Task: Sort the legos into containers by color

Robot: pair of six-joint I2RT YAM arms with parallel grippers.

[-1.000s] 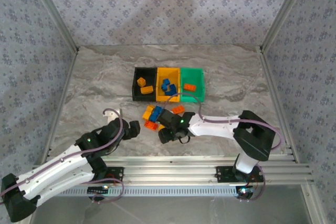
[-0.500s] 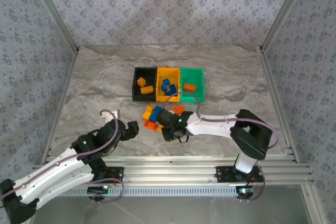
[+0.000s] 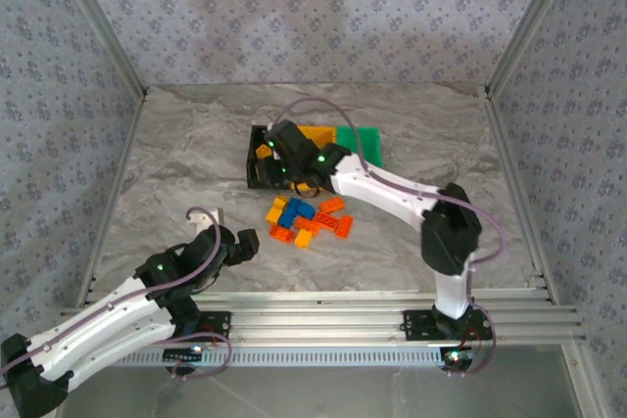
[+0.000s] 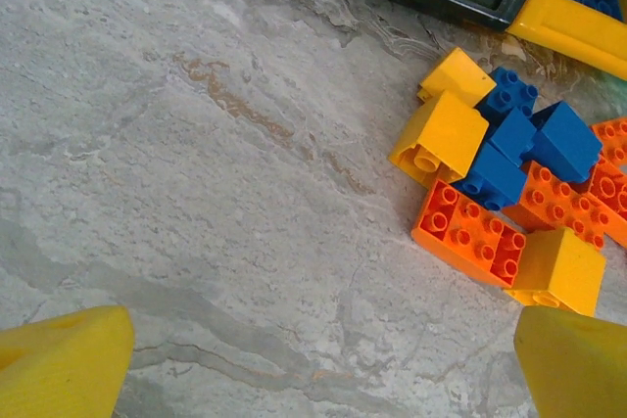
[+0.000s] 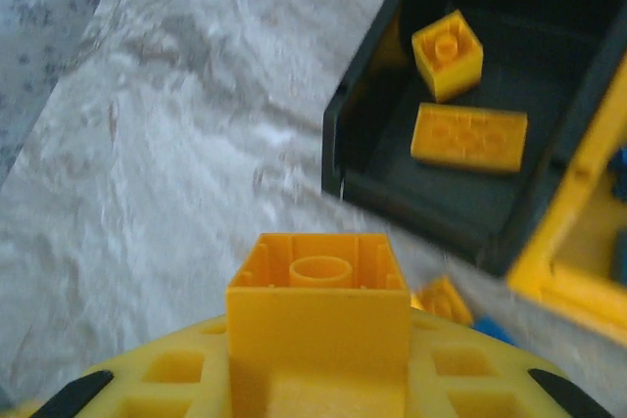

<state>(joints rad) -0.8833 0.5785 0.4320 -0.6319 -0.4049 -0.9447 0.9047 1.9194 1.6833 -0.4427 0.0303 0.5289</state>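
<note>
Marbled grey tabletop (image 3: 176, 144) runs between two patterned walls, bounded by a slanted aluminium post (image 3: 98, 22) on each side and a rail (image 3: 343, 320) along the near edge.

1. Left zone. From the left post to my left gripper (image 3: 227, 232) the surface is bare and gives wide room. This gripper sits low near the rail, jaws fully spread and released. In the left wrist view its yellow fingertips (image 4: 59, 359) occupy the bottom corners, with bare marble between them.

2. Centre zone. The loose legos (image 3: 309, 219) lie in one tight cluster just right of my left gripper and just short of the bins. In the left wrist view the cluster (image 4: 509, 183) mixes yellow, blue and red-orange bricks, several touching.

3. Bin row. Black bin (image 3: 257, 178), yellow bin (image 3: 315, 132) and green bin (image 3: 364, 139) stand side by side, walls touching.

4. Right gripper (image 3: 279, 149). It hangs over the black bin, clenched on one yellow brick (image 5: 318, 301) whose hollow underside faces the wrist camera. From there, the bin's near corner (image 5: 411, 203) lies ahead, with a square yellow lego (image 5: 448, 54) and a flat yellow lego (image 5: 468, 136) on its floor, apart.

5. Right zone. From the green bin to the right post the marble is open.
</note>
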